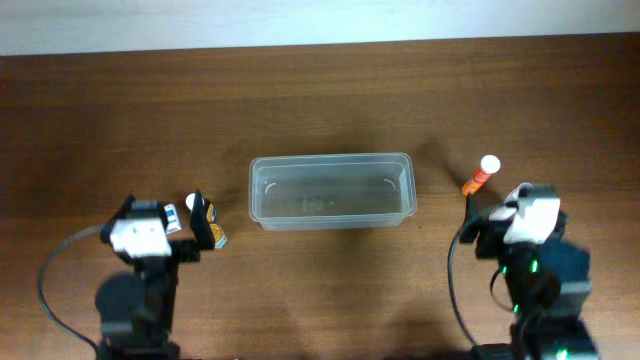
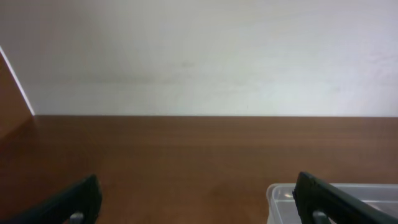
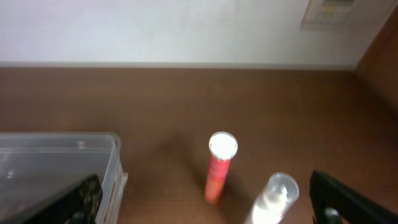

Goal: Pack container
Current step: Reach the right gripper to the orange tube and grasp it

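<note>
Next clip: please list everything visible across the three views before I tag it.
container: one, clear plastic, centre of the table, nothing seen inside.
orange tube: one, orange with white cap, right of the container, apart from it.
white tube: one, opaque, right of the orange tube; lower part out of frame.
small items: at least two, white and orange-yellow, left of the container; partly hidden, count uncertain.
table: one, dark brown wood.
wall: one, off-white, beyond the table's far edge.
left gripper: one, black, open, by the small items.
right gripper: one, black, open, near the two tubes.
</note>
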`<state>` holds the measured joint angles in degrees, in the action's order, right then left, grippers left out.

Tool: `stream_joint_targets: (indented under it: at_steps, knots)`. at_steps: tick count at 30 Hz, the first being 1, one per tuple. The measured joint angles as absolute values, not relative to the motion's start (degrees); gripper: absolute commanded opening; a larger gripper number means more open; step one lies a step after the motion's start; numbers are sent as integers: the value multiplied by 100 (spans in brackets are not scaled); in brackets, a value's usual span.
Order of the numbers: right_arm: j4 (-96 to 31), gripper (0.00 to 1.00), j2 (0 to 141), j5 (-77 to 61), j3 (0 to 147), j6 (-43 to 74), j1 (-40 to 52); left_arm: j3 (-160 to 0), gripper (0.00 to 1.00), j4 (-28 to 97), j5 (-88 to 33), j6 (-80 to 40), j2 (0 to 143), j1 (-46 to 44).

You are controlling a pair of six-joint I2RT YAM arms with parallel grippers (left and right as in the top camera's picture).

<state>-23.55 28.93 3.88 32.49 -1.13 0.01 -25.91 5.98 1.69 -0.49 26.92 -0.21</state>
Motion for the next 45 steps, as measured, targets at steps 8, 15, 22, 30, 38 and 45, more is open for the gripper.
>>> stream_joint_targets:
  at_steps: [8,15,22,30,38,45]
  knots:
    - [-4491,98,5745,224,6296,-38,1,-4744,99,2587,169,-49,4989,-21]
    - [-6143,98,7896,-454,8576,-16,-215,-6082,99,4051,14,-49,6320,-21]
    - [-6370,98,8971,-722,9102,172,-770,-6211,99,4235,-244,-49,6751,-21]
    - [-6473,98,9832,-751,9109,150,-939,-6213,99,4235,-287,-49,6783,-21]
    - [-6549,99,10648,-766,9109,143,-941,-6215,99,4252,-290,-49,6783,-21]
    - [-6558,77,11065,-749,9109,115,-941,-6215,99,4254,-290,-49,6783,-21]
